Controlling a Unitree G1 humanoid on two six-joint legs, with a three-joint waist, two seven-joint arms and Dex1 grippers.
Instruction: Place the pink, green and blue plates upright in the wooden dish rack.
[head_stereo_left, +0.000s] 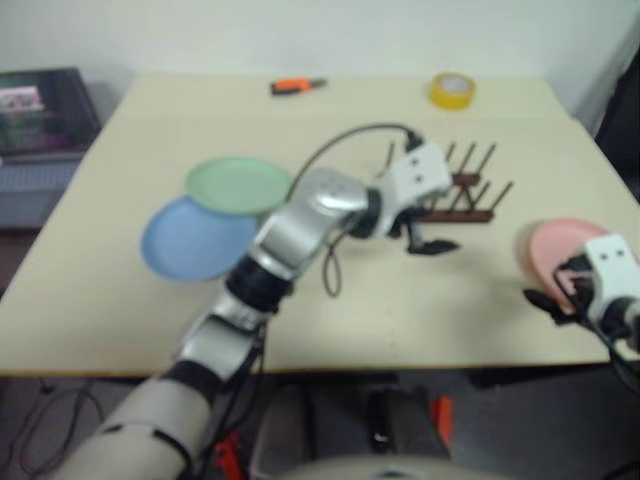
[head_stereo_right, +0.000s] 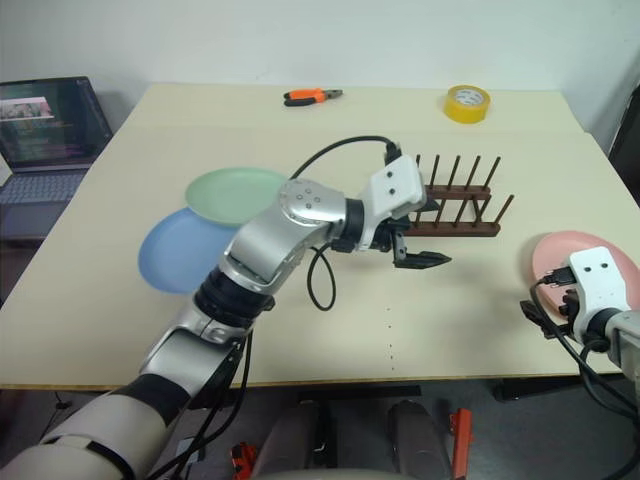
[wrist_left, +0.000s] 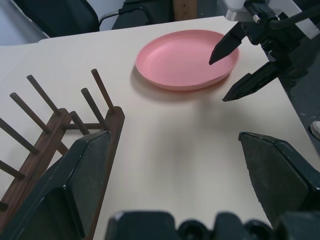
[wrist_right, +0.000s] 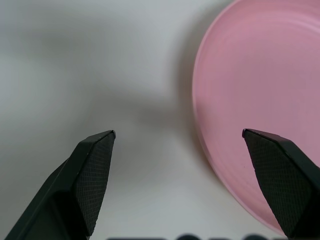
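Right gripper (wrist_right: 177, 145), black fingers spread and empty, straddles the near rim of the round pale pink plate (head_stereo_right: 565, 252) lying flat at table's 4 o'clock, likely lining up a rim pinch. Left gripper (head_stereo_right: 418, 260) spread, empty, beside the dark wooden peg rack (head_stereo_right: 455, 205). Mint green plate (head_stereo_right: 235, 195) overlaps light blue plate (head_stereo_right: 180, 250) at 9 o'clock; rack unloaded.

Head eyes overlook table (head_stereo_right: 120, 330); both wrist cameras share pink plate (wrist_left: 187, 57).

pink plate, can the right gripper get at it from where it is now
Probably yes. The right gripper is open and empty, with the pink plate lying flat just ahead, its near rim between the fingers; nothing lies between them. The left gripper hovers apart, by the wooden dish rack.
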